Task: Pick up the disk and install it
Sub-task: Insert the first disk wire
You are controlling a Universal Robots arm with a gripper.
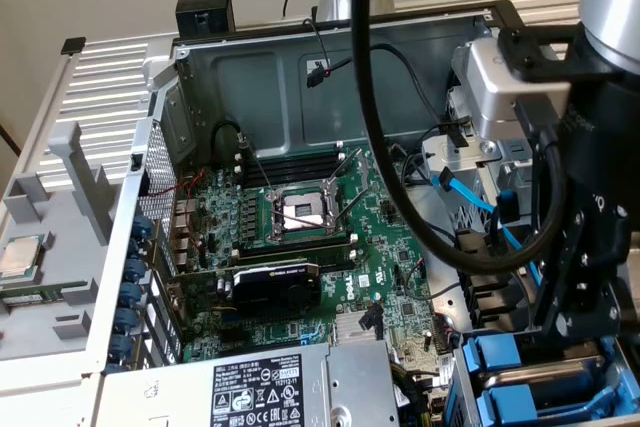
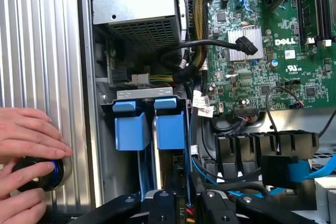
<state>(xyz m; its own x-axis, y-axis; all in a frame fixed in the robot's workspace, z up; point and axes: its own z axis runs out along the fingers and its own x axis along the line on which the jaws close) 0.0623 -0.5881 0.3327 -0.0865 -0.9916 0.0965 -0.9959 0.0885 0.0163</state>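
The disk sits edge-on in the drive bay of the open computer case. Its blue carrier end (image 2: 170, 129) and a strip of silver side show in the wrist view. In the exterior view the blue carriers (image 1: 500, 359) lie at the case's near right corner. My gripper (image 2: 185, 209) hovers right over that slot, its black fingers (image 2: 160, 208) a little apart with no grip showing, so it is open. From the exterior view my gripper (image 1: 563, 335) reaches down just above the blue carriers.
A second blue carrier (image 2: 129, 132) stands beside the disk. A person's hands (image 2: 26, 140) rest on a black round button with a blue ring (image 2: 44, 174) on the ribbed metal surface. Black cables (image 2: 210, 43), blue cables (image 1: 470, 197), the motherboard (image 1: 300, 217) and the power supply (image 2: 136, 3) crowd the case.
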